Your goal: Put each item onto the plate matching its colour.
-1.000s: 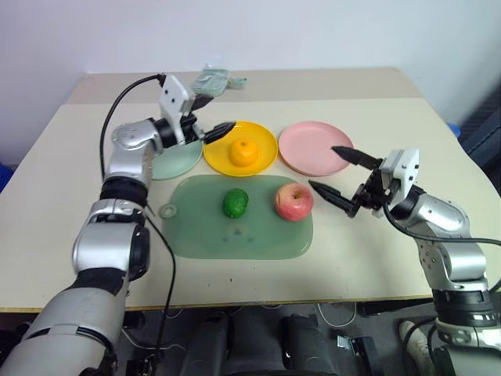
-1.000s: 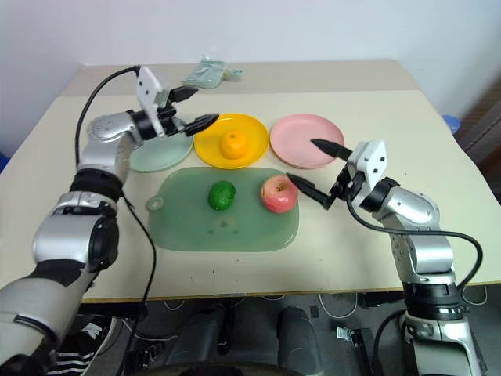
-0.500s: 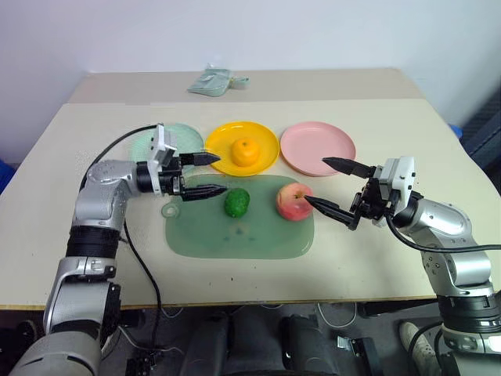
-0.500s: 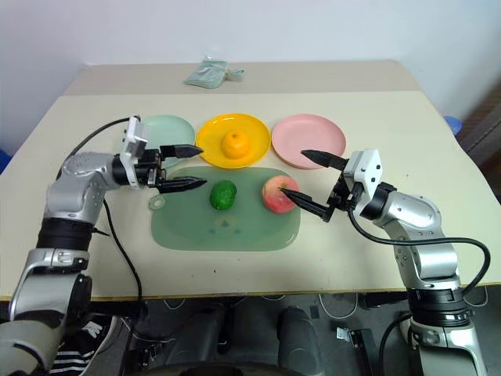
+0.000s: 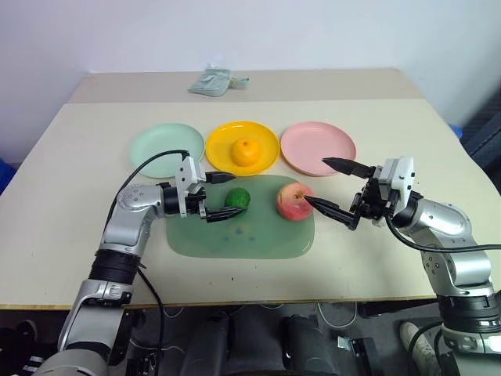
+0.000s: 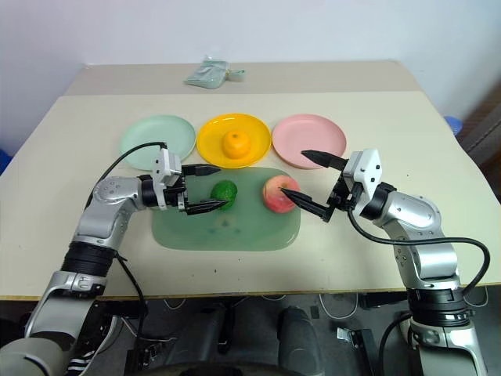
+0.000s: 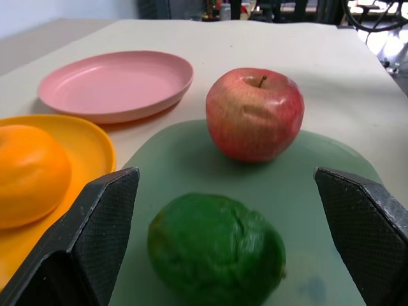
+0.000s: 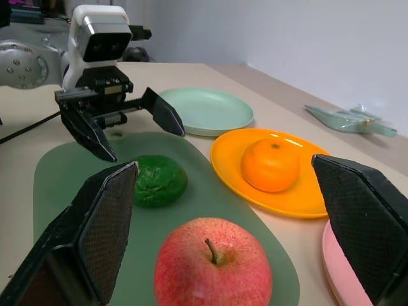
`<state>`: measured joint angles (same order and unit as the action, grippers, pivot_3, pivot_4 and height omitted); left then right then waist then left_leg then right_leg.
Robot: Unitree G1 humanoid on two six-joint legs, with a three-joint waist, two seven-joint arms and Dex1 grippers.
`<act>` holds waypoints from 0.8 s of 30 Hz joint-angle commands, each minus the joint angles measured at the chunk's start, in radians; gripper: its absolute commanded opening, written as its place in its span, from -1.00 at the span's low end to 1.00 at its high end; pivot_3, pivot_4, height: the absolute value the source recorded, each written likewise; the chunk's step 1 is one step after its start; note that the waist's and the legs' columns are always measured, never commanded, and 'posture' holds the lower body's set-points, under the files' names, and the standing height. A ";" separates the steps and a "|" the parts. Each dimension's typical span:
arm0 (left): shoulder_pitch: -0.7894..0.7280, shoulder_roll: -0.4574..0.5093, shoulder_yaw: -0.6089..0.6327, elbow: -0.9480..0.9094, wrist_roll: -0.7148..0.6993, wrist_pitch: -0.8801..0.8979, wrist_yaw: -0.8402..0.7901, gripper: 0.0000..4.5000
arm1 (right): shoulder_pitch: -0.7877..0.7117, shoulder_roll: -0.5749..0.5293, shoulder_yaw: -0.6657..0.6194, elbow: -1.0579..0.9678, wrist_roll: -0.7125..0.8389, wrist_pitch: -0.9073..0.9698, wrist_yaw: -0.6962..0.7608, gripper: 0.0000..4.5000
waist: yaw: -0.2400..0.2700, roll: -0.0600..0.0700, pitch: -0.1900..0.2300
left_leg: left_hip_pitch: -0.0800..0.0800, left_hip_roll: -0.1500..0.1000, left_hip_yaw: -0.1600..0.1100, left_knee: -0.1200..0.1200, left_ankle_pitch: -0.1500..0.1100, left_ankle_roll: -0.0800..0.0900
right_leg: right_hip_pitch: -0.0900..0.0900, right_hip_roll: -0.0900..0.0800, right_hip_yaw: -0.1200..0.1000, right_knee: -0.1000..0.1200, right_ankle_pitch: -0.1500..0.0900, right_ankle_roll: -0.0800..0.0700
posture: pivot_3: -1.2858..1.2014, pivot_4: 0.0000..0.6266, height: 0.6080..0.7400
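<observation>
Green fruit (image 5: 236, 199), bumpy and oval, lies on the translucent green cutting mat (image 5: 239, 239), between the spread fingers of the left gripper (image 5: 221, 197), which reaches in level from the fruit's left; whether a finger touches it cannot be told. Red-pink apple (image 5: 293, 201) sits on the same mat to the right of the green fruit. Right gripper (image 5: 329, 187), fingers wide and holding nothing, hovers just right of the apple, its lower fingertip close to the apple's side. Behind the mat stand three plates in a row: mint green plate (image 5: 166, 150) bare, yellow plate (image 5: 241, 147) bearing the orange (image 5: 246, 152), pink plate (image 5: 317, 148) bare. A small folded pale-green packet (image 5: 217, 80) lies at the far edge of the table (image 5: 63, 196).

Left wrist view: the green fruit lies low between the two wide-set fingers (image 7: 105, 217), with the apple beyond it on the mat, the orange on the yellow plate and the pink plate farther off.

Right wrist view: the apple lies between the wide-set fingers (image 8: 105, 223); beyond it the green fruit rests with the left gripper's open fingertips on either side.
</observation>
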<state>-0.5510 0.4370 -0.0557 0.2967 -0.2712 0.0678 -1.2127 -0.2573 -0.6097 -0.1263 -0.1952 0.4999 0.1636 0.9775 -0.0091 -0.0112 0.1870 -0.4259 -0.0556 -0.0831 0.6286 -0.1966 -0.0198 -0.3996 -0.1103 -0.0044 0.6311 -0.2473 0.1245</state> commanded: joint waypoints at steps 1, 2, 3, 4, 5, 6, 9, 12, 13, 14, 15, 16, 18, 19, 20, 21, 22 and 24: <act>-0.017 -0.015 -0.019 0.035 0.030 -0.049 0.033 0.99 | -0.017 -0.005 -0.009 -0.025 0.005 -0.006 -0.005 1.00 | -0.001 0.000 0.000 | 0.000 0.000 0.000 0.000 0.000 0.000 | 0.000 0.000 0.000 0.000 0.000 0.000 | 0.03 -0.52 1.00; -0.018 -0.023 -0.024 0.045 0.036 -0.058 0.041 0.99 | -0.017 -0.005 -0.009 -0.026 0.004 -0.005 -0.006 1.00 | 0.000 0.000 0.000 | 0.000 0.000 0.000 0.000 0.000 0.000 | 0.000 0.000 0.000 0.000 0.000 0.000 | 0.03 -0.52 1.00; -0.020 -0.030 -0.026 0.053 0.041 -0.059 0.051 0.99 | -0.016 -0.005 -0.010 -0.027 0.004 -0.005 -0.006 1.00 | 0.000 0.000 0.000 | 0.000 0.000 0.000 0.000 0.000 0.000 | 0.000 0.000 0.000 0.000 0.000 0.000 | 0.03 -0.52 1.00; -0.022 -0.035 -0.028 0.060 0.045 -0.059 0.061 0.99 | -0.015 -0.005 -0.011 -0.028 0.003 -0.004 -0.006 1.00 | 0.000 0.000 0.000 | 0.000 0.000 0.000 0.000 0.000 0.000 | 0.000 0.000 0.000 0.000 0.000 0.000 | 0.03 -0.52 1.00; -0.024 -0.038 -0.030 0.066 0.047 -0.061 0.064 0.99 | -0.013 -0.006 -0.012 -0.029 0.003 -0.005 -0.006 1.00 | 0.000 0.000 0.000 | 0.000 0.000 0.000 0.000 0.000 0.000 | 0.000 0.000 0.000 0.000 0.000 0.000 | 0.03 -0.52 1.00; -0.024 -0.043 -0.032 0.069 0.045 -0.057 0.067 0.99 | -0.010 -0.007 -0.013 -0.030 0.003 -0.005 -0.007 1.00 | 0.000 0.000 0.000 | 0.000 0.000 0.000 0.000 0.000 0.000 | 0.000 0.000 0.000 0.000 0.000 0.000 | 0.03 -0.52 1.00; -0.022 -0.055 -0.043 0.079 0.047 -0.057 0.074 0.99 | -0.007 -0.007 -0.013 -0.033 0.002 -0.006 -0.009 1.00 | -0.001 0.000 0.000 | 0.000 0.000 0.000 0.000 0.000 0.000 | 0.000 0.000 0.000 0.000 0.000 0.001 | 0.03 -0.52 1.00; -0.026 -0.062 -0.048 0.092 0.052 -0.057 0.087 0.99 | -0.007 -0.006 -0.012 -0.033 0.000 -0.006 -0.012 1.00 | -0.001 0.000 0.000 | 0.000 0.000 0.000 0.000 0.000 0.000 | 0.000 0.000 0.000 0.000 0.000 0.001 | 0.03 -0.52 1.00; -0.027 -0.064 -0.050 0.095 0.053 -0.057 0.090 0.99 | -0.008 -0.006 -0.012 -0.033 0.000 -0.006 -0.013 1.00 | -0.001 0.000 0.000 | 0.000 0.000 0.000 0.000 0.000 0.000 | 0.000 0.000 0.000 0.000 0.000 0.001 | 0.03 -0.52 1.00; -0.027 -0.065 -0.051 0.099 0.052 -0.055 0.091 0.99 | -0.008 -0.006 -0.012 -0.033 -0.001 -0.007 -0.013 1.00 | -0.001 0.000 0.000 | 0.000 0.000 0.000 0.000 0.000 0.000 | 0.000 0.000 0.000 0.000 0.000 0.001 | 0.03 -0.52 1.00; -0.027 -0.066 -0.052 0.102 0.052 -0.055 0.092 0.99 | -0.008 -0.007 -0.012 -0.033 -0.001 -0.008 -0.013 1.00 | 0.000 0.000 0.000 | 0.000 0.000 0.000 0.000 0.000 0.000 | 0.000 0.000 0.000 0.000 0.000 0.001 | 0.03 -0.52 1.00; -0.027 -0.067 -0.054 0.105 0.054 -0.057 0.093 0.99 | -0.008 -0.007 -0.012 -0.032 -0.002 -0.008 -0.014 1.00 | 0.000 0.000 0.000 | 0.000 0.000 0.000 0.000 0.000 0.000 | 0.000 0.000 0.000 0.000 0.000 0.001 | 0.03 -0.52 1.00; -0.027 -0.070 -0.055 0.110 0.054 -0.055 0.097 0.99 | -0.008 -0.007 -0.012 -0.031 -0.003 -0.008 -0.014 1.00 | -0.001 0.000 0.000 | 0.000 0.000 0.000 0.000 0.000 0.000 | 0.000 0.000 0.000 0.000 0.000 0.001 | 0.03 -0.52 1.00; -0.027 -0.071 -0.054 0.112 0.054 -0.055 0.100 0.99 | -0.008 -0.008 -0.012 -0.031 -0.003 -0.008 -0.014 1.00 | 0.000 0.000 0.000 | 0.000 0.000 0.000 0.000 0.000 0.000 | 0.000 0.000 0.000 0.000 0.000 0.001 | 0.03 -0.52 1.00; -0.027 -0.072 -0.053 0.112 0.054 -0.059 0.100 0.89 | -0.008 -0.008 -0.013 -0.031 -0.004 -0.009 -0.014 1.00 | 0.000 0.000 0.000 | 0.000 0.000 0.000 0.000 0.000 0.000 | 0.000 0.000 0.000 0.000 0.000 0.001 | 0.03 -0.52 1.00; -0.027 -0.073 -0.052 0.112 0.050 -0.056 0.098 0.76 | -0.008 -0.008 -0.013 -0.030 -0.004 -0.009 -0.013 1.00 | 0.000 0.000 0.000 | 0.000 0.000 0.000 0.000 0.000 0.000 | 0.000 0.000 0.000 0.000 0.000 0.001 | 0.03 -0.52 1.00; -0.026 -0.074 -0.052 0.112 0.049 -0.054 0.098 0.61 | -0.008 -0.009 -0.013 -0.030 -0.004 -0.009 -0.013 1.00 | 0.000 0.000 0.000 | 0.000 0.000 0.000 0.000 0.000 0.000 | 0.000 0.000 0.000 0.000 0.000 0.001 | 0.03 -0.52 1.00; -0.021 -0.072 -0.059 0.107 0.059 -0.075 0.094 0.18 | -0.008 -0.010 -0.014 -0.030 -0.004 -0.008 -0.013 1.00 | 0.000 0.000 0.000 | 0.000 0.000 0.000 0.000 0.000 0.000 | 0.000 0.000 0.000 0.000 0.000 0.001 | 0.03 -0.52 1.00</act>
<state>-0.5612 0.3648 -0.1079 0.4196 -0.2161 0.0167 -1.1119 -0.2571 -0.6097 -0.1260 -0.1953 0.4927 0.1652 0.9679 -0.0093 -0.0112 0.1870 -0.4260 -0.0557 -0.0831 0.6287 -0.1966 -0.0198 -0.3995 -0.1102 -0.0045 0.6310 -0.2471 0.1249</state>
